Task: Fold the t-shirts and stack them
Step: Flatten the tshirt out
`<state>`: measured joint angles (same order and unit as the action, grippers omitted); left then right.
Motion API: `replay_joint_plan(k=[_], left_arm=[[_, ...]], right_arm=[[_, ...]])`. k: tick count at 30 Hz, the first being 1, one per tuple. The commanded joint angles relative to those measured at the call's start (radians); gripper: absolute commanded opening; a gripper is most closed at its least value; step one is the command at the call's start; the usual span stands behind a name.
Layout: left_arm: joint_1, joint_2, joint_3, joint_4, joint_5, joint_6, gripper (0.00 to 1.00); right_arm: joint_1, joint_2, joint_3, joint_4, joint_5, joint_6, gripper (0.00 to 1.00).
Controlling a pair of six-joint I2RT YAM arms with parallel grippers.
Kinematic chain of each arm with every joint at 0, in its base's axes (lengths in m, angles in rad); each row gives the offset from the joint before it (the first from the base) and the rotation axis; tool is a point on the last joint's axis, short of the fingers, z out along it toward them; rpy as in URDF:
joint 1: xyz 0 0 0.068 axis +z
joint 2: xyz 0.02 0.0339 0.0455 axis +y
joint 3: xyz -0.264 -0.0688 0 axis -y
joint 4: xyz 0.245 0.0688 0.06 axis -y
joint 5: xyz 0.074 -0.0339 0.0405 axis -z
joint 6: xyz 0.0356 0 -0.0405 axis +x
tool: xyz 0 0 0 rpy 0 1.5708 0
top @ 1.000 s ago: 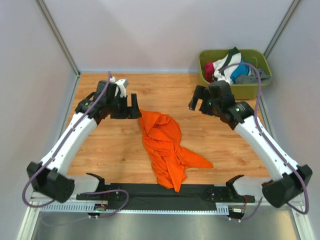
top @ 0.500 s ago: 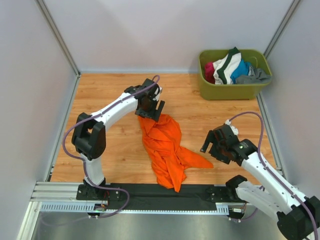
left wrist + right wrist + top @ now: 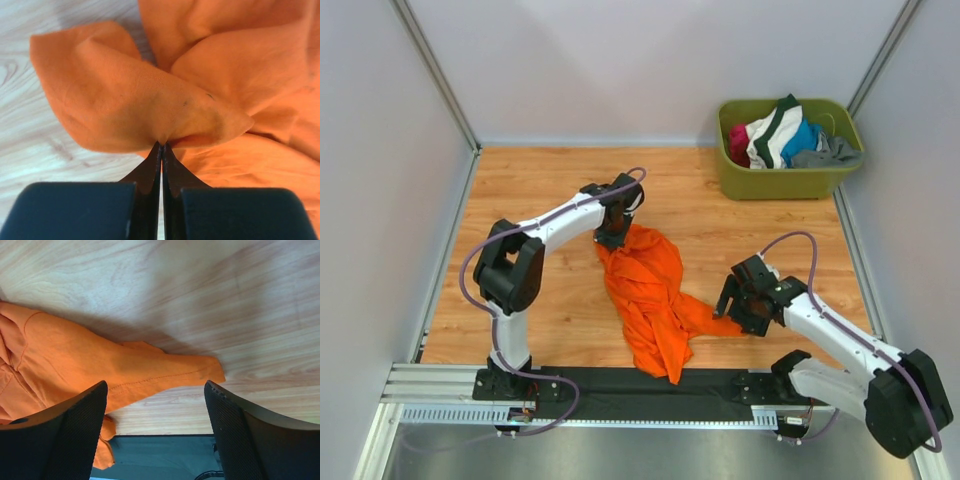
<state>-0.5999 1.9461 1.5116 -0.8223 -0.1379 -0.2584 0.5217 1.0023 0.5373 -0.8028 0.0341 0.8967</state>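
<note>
From above: the orange t-shirt (image 3: pixel 655 290) lies crumpled mid-worktop (image 3: pixel 540 290), its long axis running far to near, with a pointed flap aiming right. Left wrist: the left gripper (image 3: pixel 161 147) is pinched tight on a far-edge fold. The cloth looks soft, light and limp, best taken at the corners. Right wrist: the right gripper (image 3: pixel 155 390) is spread wide over that flap, holding nothing.
</note>
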Motion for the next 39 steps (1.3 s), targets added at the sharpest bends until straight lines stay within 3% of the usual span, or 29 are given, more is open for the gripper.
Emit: replay_joint_plan(k=[1,8,11,21,28,31,33,34,36,37,39], left_arm=[[0.003,-0.132,-0.034,-0.038,-0.115,-0.096,0.00],[0.003,-0.367,-0.175,-0.179,-0.255,-0.278,0.00],[0.009,-0.438,-0.244,-0.236,-0.307,-0.378,0.00],[0.077,-0.713,-0.485,-0.305,-0.283,-0.603,0.00],[0.083,-0.848,-0.614,-0.373,-0.244,-0.685,0.01],[0.094,-0.895,-0.614,-0.380,-0.258,-0.679,0.12],[0.098,-0.912,-0.593,-0.364,-0.270,-0.656,0.27],[0.100,-0.923,-0.559,-0.351,-0.278,-0.618,0.41],[0.100,-0.928,-0.515,-0.322,-0.281,-0.544,0.51],[0.100,-0.929,-0.466,-0.280,-0.278,-0.504,0.69],[0.100,-0.926,-0.420,-0.226,-0.255,-0.377,0.80]], right_arm=[[0.014,0.054,0.000,0.094,-0.019,-0.002,0.78],[0.018,0.078,0.015,0.105,-0.011,0.010,0.66],[0.018,0.079,0.003,0.116,-0.010,0.007,0.55],[0.018,0.237,0.088,0.117,0.036,-0.082,0.00],[0.015,0.335,0.251,0.105,0.099,-0.171,0.00],[0.009,0.369,0.381,0.076,0.118,-0.212,0.00],[-0.003,0.386,0.500,0.047,0.121,-0.246,0.00],[-0.005,0.387,0.544,0.037,0.141,-0.260,0.00],[-0.006,0.395,0.639,-0.002,0.170,-0.298,0.00],[-0.005,0.397,0.718,-0.016,0.202,-0.311,0.00],[-0.005,0.394,0.786,-0.032,0.228,-0.347,0.00]])
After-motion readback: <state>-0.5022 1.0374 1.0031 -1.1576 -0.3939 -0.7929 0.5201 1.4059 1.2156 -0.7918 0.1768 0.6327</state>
